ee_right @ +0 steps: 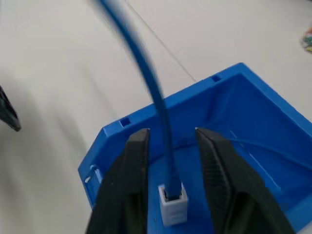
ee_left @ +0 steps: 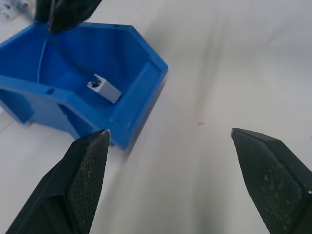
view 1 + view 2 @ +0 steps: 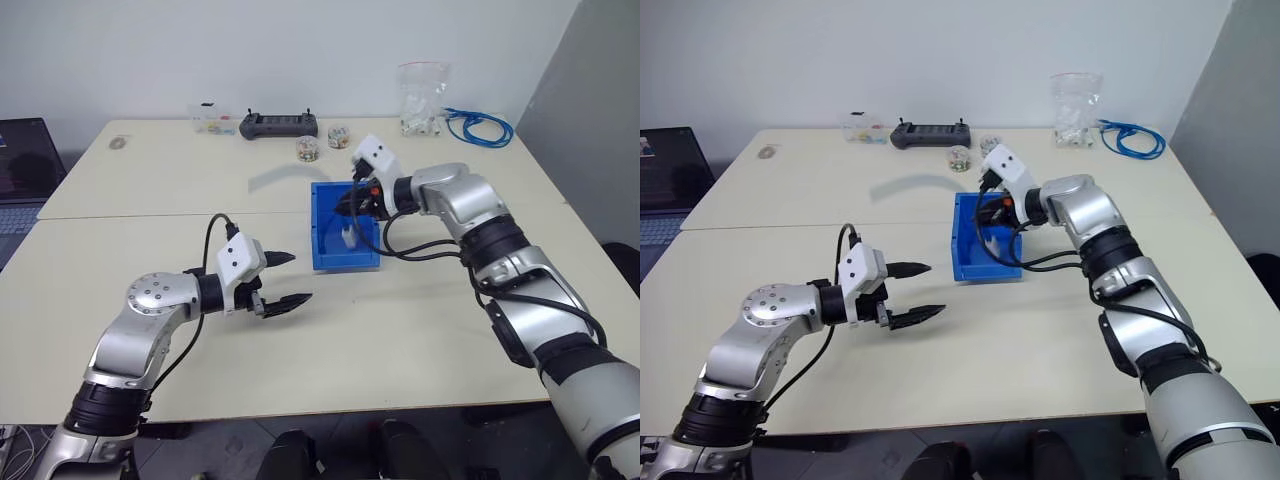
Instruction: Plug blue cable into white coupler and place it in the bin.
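The release step of the task. The right gripper (image 1: 168, 146) hangs over the bin (image 3: 327, 262), its fingers parted on either side of the blue cable (image 1: 158, 105) without clearly pinching it; the cable is plugged into the white coupler (image 1: 172, 204), which sits inside the bin. The left gripper (image 3: 284, 279) stands spread wide and empty, near the bin's front. Next, the right arm likely withdraws clear of the cable

white coupler (image 1: 172, 202) in bin (image 3: 322, 250) | blue cable (image 1: 156, 92) plugged in coupler | bin mid-table (image 3: 420, 320)
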Tool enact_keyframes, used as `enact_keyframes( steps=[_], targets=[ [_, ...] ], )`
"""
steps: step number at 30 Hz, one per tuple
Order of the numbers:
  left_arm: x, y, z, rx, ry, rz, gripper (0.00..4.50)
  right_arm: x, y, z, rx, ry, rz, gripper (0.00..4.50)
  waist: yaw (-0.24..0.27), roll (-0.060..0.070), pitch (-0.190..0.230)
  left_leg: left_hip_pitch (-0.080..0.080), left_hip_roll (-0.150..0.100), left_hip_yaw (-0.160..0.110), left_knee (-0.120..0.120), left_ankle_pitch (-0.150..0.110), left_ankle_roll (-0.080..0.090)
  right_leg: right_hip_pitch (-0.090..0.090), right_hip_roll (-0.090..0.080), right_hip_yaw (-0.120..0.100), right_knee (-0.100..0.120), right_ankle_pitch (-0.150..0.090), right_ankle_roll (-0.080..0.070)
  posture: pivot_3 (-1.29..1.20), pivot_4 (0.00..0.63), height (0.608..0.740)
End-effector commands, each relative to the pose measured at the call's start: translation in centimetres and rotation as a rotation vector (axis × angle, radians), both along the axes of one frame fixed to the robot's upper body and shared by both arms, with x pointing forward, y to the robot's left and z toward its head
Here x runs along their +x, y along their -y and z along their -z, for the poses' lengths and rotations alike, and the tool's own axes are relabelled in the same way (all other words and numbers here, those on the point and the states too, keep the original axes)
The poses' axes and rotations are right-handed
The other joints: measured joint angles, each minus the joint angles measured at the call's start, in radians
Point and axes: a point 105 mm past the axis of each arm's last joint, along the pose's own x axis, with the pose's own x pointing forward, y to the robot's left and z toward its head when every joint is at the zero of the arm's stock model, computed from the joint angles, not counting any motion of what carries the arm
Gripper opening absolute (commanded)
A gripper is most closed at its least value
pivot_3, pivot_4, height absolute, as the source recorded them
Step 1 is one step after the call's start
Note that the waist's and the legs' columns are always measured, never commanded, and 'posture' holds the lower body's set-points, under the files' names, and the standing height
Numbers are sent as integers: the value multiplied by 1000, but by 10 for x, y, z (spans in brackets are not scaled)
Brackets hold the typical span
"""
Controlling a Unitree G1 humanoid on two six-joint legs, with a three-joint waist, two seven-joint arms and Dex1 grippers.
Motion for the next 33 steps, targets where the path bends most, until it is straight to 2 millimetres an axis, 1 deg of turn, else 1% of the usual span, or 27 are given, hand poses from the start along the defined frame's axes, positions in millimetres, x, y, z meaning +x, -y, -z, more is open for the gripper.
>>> enact_keyframes(
  steps=[1,3,4,5,8,9,11,12,14,17,18,21,23,24,26,28,33],
  targets=[
    [2,1,-7,1,46,-6,4173,0,-4,-23,1,73,-70,2788,2,0,0,-1,0,0,0,0,0,0,0,0,0,0,0,0,150,740],
    [3,0,-7,-5,47,-18,4173,0,-3,-30,18,89,-81,3271,2,0,0,-1,-1,0,0,0,0,-1,-1,0,0,0,0,0,150,740],
    [5,-1,-8,-12,50,-34,4173,0,1,-38,47,102,-75,3445,2,0,0,-1,-1,0,0,0,0,-1,-1,0,0,0,0,0,150,740],
    [7,-2,-10,-20,52,-49,4173,1,5,-45,73,114,-67,3714,2,0,0,-1,-1,0,0,0,0,-1,-1,0,0,0,0,0,150,740],
    [16,-10,-18,-65,62,-118,4173,-1,27,-65,162,172,-40,4396,5,1,1,-1,-1,-2,0,0,0,0,-1,0,0,0,0,0,150,740],
    [19,-12,-20,-78,65,-142,4173,-5,35,-70,191,191,-43,4487,7,1,1,-1,-1,-3,1,0,0,0,-1,0,1,0,0,0,150,740],
    [24,-19,-25,-87,83,-193,4173,-17,49,-73,242,200,-46,4487,7,1,1,-1,-1,-5,1,0,0,0,-1,0,0,0,0,0,150,740],
    [27,-23,-28,-87,98,-219,4173,-24,56,-71,261,204,-44,4487,7,0,1,-1,-1,-5,1,0,0,1,-1,0,0,0,0,0,150,740],
    [32,-32,-34,-98,112,-288,4173,-42,71,-61,289,212,-36,4487,5,1,1,-1,-1,-6,0,0,0,1,-1,0,0,0,0,0,150,740],
    [34,-46,-43,-97,148,-367,4173,-68,88,-42,323,185,34,4487,5,1,1,-2,0,-7,0,0,0,1,-1,-1,0,0,0,0,150,740],
    [33,-50,-45,-93,154,-386,4173,-75,91,-36,323,181,63,4487,3,1,1,-3,0,-6,0,0,0,0,-1,0,0,0,0,0,150,740],
    [30,-61,-48,-71,149,-446,4173,-103,100,-7,303,129,122,4487,0,1,1,-2,0,-5,1,0,0,0,-1,0,1,0,0,0,150,740],
    [29,-66,-45,-54,131,-468,4173,-114,104,5,276,103,147,4487,0,1,1,-1,0,-6,1,0,0,0,-1,0,1,0,0,0,150,740],
    [28,-67,-44,-52,120,-471,4173,-117,106,9,268,94,157,4487,1,1,1,-1,0,-5,1,0,0,1,0,0,1,0,0,0,150,740],
    [26,-69,-40,-45,92,-477,4173,-116,113,14,252,85,196,4487,2,1,2,1,0,-6,1,0,0,3,0,0,1,-1,1,0,150,740],
    [24,-70,-37,-41,71,-474,4173,-114,117,14,253,80,217,4487,1,0,2,3,0,-4,1,0,0,4,0,-1,0,-3,4,0,150,740],
    [24,-63,-38,-69,55,-454,4173,-107,123,12,250,79,228,4487,2,0,2,2,0,-4,1,0,0,4,0,0,0,-1,1,0,150,740]
  ],
)
